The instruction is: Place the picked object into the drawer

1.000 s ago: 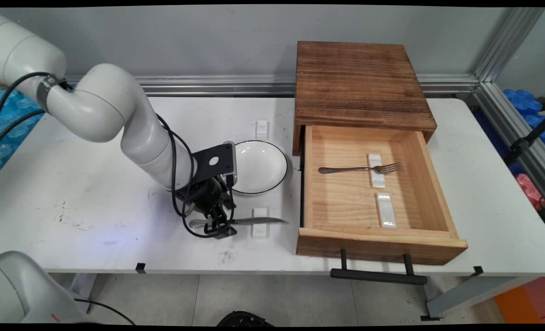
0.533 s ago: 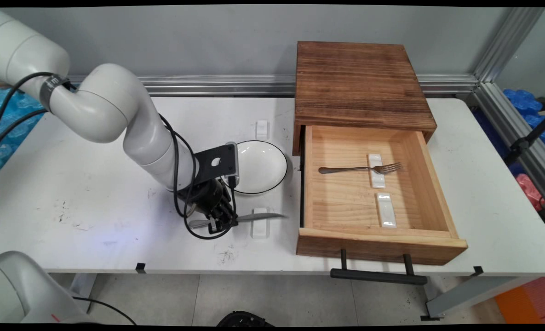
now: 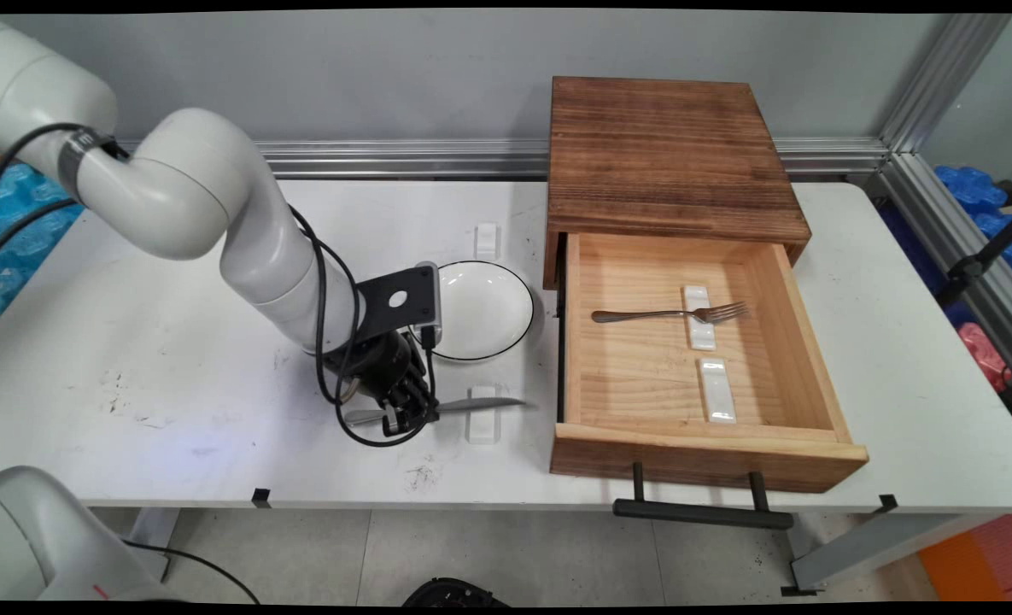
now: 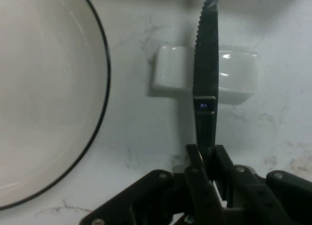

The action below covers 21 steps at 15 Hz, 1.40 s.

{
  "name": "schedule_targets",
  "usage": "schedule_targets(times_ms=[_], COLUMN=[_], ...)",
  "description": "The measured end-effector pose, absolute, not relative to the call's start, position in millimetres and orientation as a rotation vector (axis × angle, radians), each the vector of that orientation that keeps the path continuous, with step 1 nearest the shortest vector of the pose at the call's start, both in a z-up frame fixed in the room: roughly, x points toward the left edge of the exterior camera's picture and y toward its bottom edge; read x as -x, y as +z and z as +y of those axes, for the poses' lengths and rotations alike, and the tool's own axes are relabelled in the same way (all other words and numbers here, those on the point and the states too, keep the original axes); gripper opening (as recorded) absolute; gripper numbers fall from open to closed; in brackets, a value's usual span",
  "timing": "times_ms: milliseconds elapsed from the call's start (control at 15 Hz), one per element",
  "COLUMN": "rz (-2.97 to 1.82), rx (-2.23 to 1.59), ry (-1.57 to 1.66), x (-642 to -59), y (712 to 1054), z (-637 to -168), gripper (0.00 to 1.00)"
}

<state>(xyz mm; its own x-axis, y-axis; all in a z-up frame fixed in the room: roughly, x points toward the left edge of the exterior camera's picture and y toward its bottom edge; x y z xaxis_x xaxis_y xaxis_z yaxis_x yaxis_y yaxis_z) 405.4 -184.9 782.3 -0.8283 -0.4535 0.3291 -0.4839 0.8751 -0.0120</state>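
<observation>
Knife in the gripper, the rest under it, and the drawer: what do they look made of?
Knife: probably steel, grey with a serrated edge. Rest: looks like glazed white ceramic, glossy highlights. Drawer: pale unfinished wood, visible grain. The gripper is shut on the knife.

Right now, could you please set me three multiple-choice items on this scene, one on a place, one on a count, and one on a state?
1. Where does the fork lie?
A. On the plate
B. In the open drawer
C. On the cabinet top

2. How many white rests lie in the drawer?
A. One
B. Two
C. Four

3. What is the gripper doing?
A. Shut on the knife
B. Open above the plate
C. Holding the fork

Answers: 1 B, the fork crosses the far rest inside it; 2 B, the near rest lies bare; 3 A, the fingers pinch the knife's handle.
</observation>
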Motion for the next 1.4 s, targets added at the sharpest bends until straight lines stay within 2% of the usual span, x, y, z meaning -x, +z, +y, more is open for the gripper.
schedule_targets(times_ms=[800,1133,1400], rz=[-2.764,-2.741,-2.711], rx=[-0.706,-0.710,-0.712], ry=[0.131,0.145,0.157], x=[-411,-391,-359], y=[879,935,967], z=[-168,-182,-202], gripper=[0.00,0.00,0.00])
